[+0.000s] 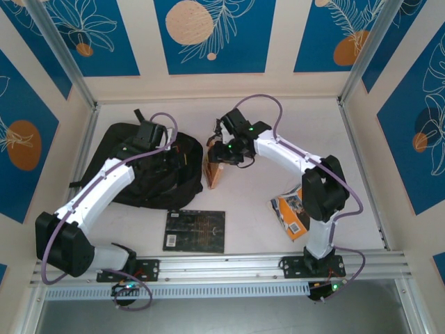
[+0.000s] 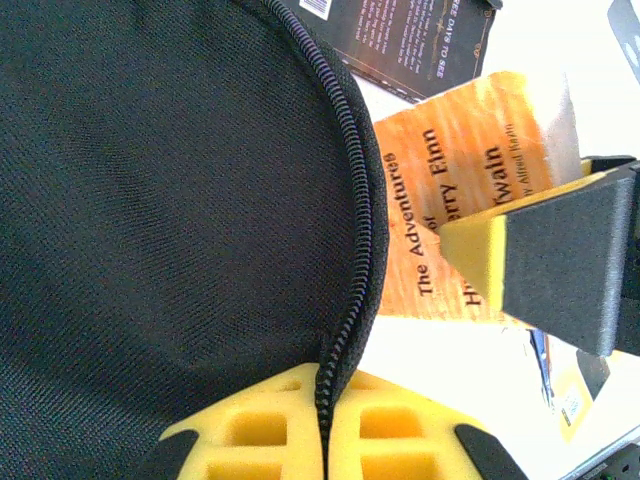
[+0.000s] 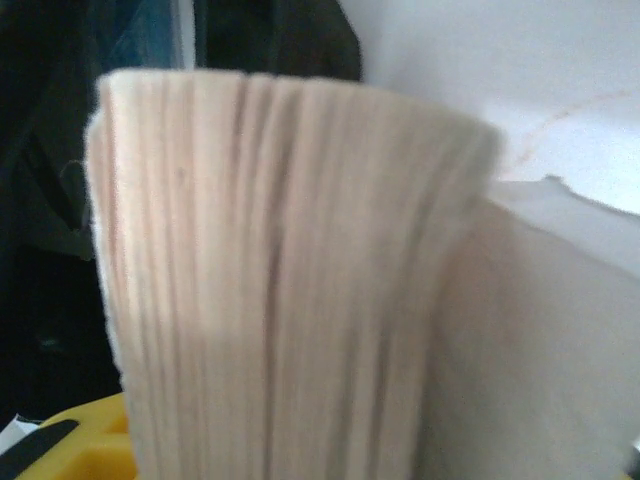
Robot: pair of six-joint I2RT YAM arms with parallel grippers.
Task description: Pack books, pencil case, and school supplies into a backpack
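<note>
White tabletop point(image 1: 257, 209) inside blue-and-cream panelled walls carries the work. The orange paperback point(image 1: 214, 175) stands on edge, tilted, just right of the backpack point(image 1: 139, 181). The right gripper point(image 1: 227, 154) straddles its covers, with the page block between the fingers and one pad point(image 2: 570, 265) flat on the front cover. The backpack lies to the book's left, so the coming move is judged a short leftward carry by the right arm. The left gripper point(image 2: 325, 425) is clenched on the backpack's zip rim point(image 2: 352, 200). A black book point(image 1: 195, 230) lies near centre, and a second orange book point(image 1: 292, 214) near right.
</note>
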